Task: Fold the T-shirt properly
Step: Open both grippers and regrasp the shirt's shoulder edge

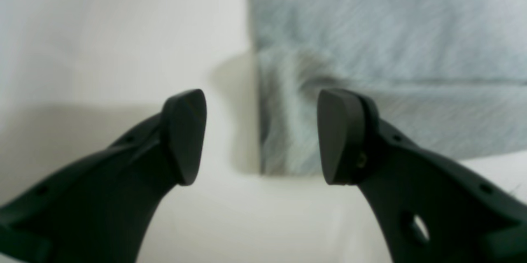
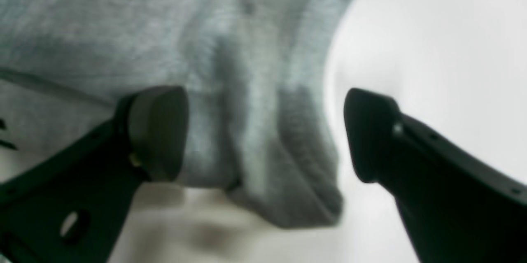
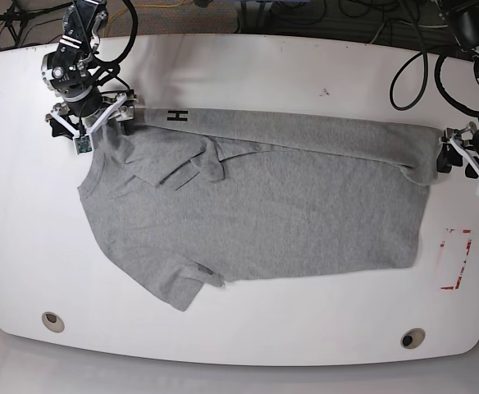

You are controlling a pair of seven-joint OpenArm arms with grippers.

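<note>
My left gripper (image 1: 261,135) stands partly open at the table's (image 3: 248,66) right edge, as the base camera shows it, one finger (image 1: 185,135) over bare white surface, the other over the grey T-shirt (image 3: 256,213). Nothing is held; the shirt's corner sits in the gap between them. My right gripper (image 2: 265,133) is spread wide, near the far left corner, straddling a bunched fold of cloth without pinching it. The shirt lies spread across the middle of the table, its far edge folded over, showing a black letter H (image 3: 176,116).
</note>
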